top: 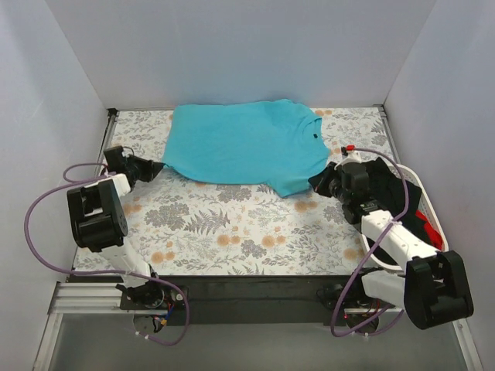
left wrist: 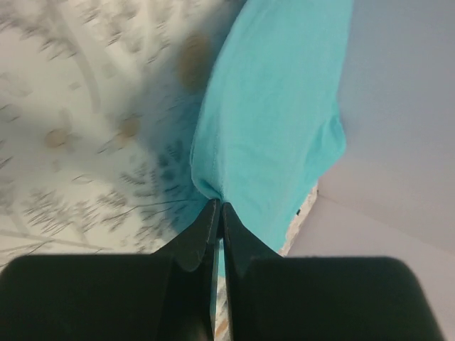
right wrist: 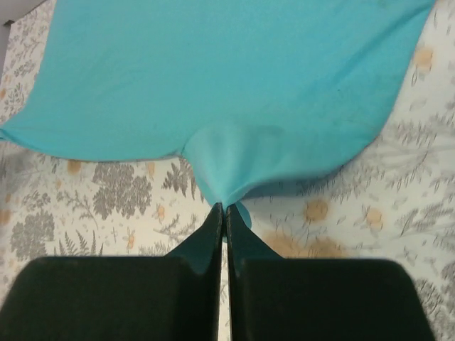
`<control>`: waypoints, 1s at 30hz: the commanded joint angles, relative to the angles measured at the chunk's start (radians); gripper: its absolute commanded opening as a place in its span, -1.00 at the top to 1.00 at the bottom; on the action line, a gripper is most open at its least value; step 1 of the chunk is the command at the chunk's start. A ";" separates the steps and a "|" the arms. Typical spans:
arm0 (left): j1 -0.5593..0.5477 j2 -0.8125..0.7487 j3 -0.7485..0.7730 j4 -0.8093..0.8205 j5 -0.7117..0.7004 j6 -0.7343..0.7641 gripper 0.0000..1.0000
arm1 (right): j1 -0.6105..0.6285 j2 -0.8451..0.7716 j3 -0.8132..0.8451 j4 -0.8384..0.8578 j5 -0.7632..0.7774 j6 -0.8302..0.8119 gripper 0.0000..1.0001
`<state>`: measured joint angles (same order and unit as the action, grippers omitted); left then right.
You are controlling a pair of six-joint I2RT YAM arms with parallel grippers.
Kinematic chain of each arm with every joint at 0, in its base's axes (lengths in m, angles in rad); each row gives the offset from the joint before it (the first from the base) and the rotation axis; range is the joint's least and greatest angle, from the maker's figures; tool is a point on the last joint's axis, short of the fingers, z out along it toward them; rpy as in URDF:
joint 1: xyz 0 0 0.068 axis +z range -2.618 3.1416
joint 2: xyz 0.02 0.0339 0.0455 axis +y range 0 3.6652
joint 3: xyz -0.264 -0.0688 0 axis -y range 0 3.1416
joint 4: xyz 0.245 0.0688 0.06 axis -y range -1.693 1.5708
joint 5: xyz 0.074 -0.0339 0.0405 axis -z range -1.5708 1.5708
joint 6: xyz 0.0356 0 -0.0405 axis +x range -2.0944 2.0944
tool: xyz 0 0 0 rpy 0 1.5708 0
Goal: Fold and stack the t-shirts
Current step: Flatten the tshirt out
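The teal t-shirt (top: 240, 145) is spread at upper middle with its near edge held up, left gripper (top: 157, 168) and right gripper (top: 319, 182) each clamped on an opposite end of it; the 2 are drawing the shirt toward the front to lay it out.

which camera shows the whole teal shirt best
The top external view: the teal t-shirt shows whole, spread on the floral cloth, collar to the right. The left wrist view shows only the edge pinched in the left gripper; the right wrist view, a puckered edge in the right gripper.
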<state>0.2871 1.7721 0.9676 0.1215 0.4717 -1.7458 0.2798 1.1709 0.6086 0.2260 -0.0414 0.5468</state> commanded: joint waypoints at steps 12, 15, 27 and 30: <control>0.026 -0.344 -0.201 -0.287 -0.292 0.086 1.00 | -0.002 -0.238 -0.217 -0.224 -0.091 0.156 0.97; 0.029 -0.396 -0.233 -0.341 -0.329 0.088 1.00 | -0.001 -0.322 -0.228 -0.304 -0.098 0.160 0.97; 0.026 -0.485 -0.290 -0.463 -0.438 0.118 0.18 | 0.084 -0.373 -0.233 -0.389 -0.078 0.179 0.97; 0.021 -0.513 -0.291 -0.512 -0.540 0.131 0.20 | 0.108 -0.350 -0.207 -0.390 -0.055 0.176 0.97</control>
<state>0.3103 1.3163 0.6868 -0.3069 0.0620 -1.6375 0.3672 0.8078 0.3630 -0.1604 -0.1253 0.7155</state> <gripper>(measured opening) 0.407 0.023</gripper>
